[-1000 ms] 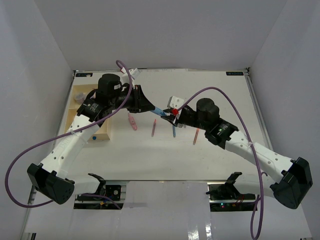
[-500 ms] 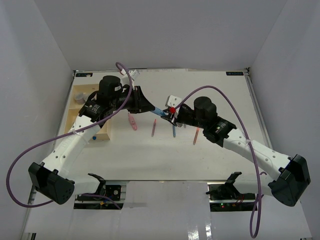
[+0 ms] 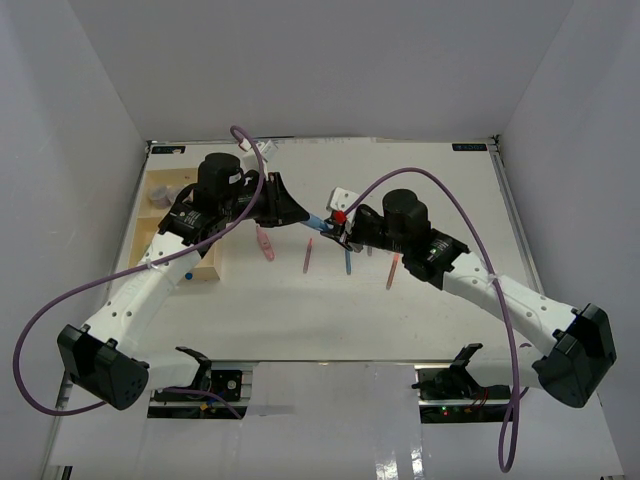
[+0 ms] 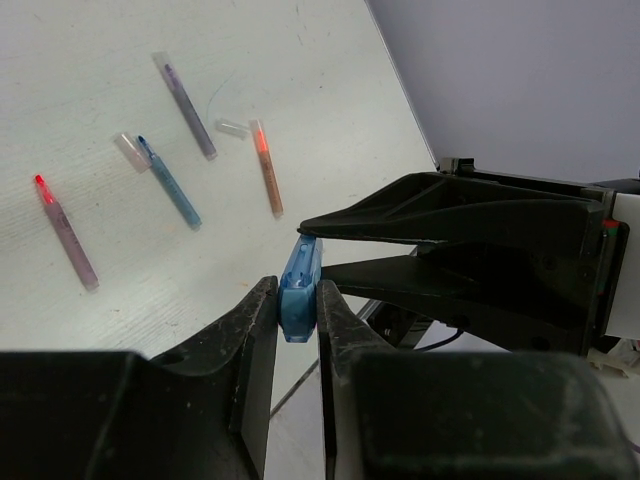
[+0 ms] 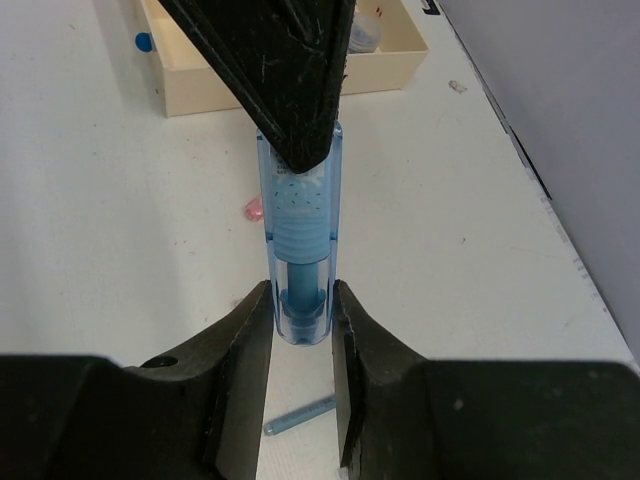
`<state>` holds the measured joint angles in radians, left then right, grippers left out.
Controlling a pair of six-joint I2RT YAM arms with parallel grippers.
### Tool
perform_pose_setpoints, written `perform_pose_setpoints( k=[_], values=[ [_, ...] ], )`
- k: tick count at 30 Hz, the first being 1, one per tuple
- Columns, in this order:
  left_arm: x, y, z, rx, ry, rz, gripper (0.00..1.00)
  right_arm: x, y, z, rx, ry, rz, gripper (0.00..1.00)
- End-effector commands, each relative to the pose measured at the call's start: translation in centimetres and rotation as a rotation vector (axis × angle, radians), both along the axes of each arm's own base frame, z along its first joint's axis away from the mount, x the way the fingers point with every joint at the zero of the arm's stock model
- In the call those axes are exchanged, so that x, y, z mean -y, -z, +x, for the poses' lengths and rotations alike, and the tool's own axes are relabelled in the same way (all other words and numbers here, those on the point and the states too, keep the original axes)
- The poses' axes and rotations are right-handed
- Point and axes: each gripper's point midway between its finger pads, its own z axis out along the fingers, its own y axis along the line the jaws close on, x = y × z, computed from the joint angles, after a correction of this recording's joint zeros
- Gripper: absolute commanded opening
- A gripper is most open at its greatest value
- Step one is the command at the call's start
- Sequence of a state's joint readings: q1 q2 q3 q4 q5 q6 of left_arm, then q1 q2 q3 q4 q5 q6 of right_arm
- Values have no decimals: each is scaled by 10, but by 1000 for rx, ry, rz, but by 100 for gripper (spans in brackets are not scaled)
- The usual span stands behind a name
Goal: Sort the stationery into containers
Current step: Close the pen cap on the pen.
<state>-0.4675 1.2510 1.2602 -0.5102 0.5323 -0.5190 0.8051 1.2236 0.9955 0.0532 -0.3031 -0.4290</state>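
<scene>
Now both tools are holding one and the same blue marker (image 3: 317,221) in the air, a little toward 12 o'clock from the centre of the tabletop (image 3: 450,190). The left tool (image 4: 298,312) is almost fully closed. Its two fingers are pressing on opposite sides of one end of the marker, with only the marker's width between them. The right tool (image 5: 300,318) is gripping the other end in the same way, its fingers (image 5: 243,340) touching the clear blue barrel on both sides. In the right wrist view the tip of the left tool is covering the far end of the marker, so the two tools are nearly meeting.

Below them, at 6 o'clock from the marker in the top view, five pens are lying loose and apart on the tabletop: a pink pen (image 3: 265,243), a red-tipped pen (image 3: 308,256), a thin blue pen (image 3: 348,262), a purple-grey pen and an orange pen (image 3: 392,270). The cream tray (image 3: 212,262) is sitting at 9 o'clock from the marker, near the left edge of the tabletop. A grey pot (image 3: 160,194) is showing in its far part.
</scene>
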Motion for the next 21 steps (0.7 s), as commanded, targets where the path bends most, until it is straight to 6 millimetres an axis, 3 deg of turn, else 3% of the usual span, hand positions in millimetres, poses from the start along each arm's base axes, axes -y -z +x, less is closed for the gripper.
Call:
perform_pose_setpoints(
  k=[1, 4, 7, 16, 21],
  values=[
    [9, 33, -32, -147, 108, 38, 29, -16, -153, -8, 333, -76, 349, 8],
    [9, 28, -31, -130, 110, 36, 20, -17, -144, -7, 317, -78, 332, 8],
    [9, 27, -31, -121, 114, 36, 18, -15, -136, -8, 304, -72, 325, 8],
    [8, 35, -33, -145, 110, 38, 29, -14, -157, -10, 332, -72, 366, 8],
    [8, 32, -31, -136, 101, 40, 36, -16, -145, -9, 310, -78, 343, 8]
  ],
)
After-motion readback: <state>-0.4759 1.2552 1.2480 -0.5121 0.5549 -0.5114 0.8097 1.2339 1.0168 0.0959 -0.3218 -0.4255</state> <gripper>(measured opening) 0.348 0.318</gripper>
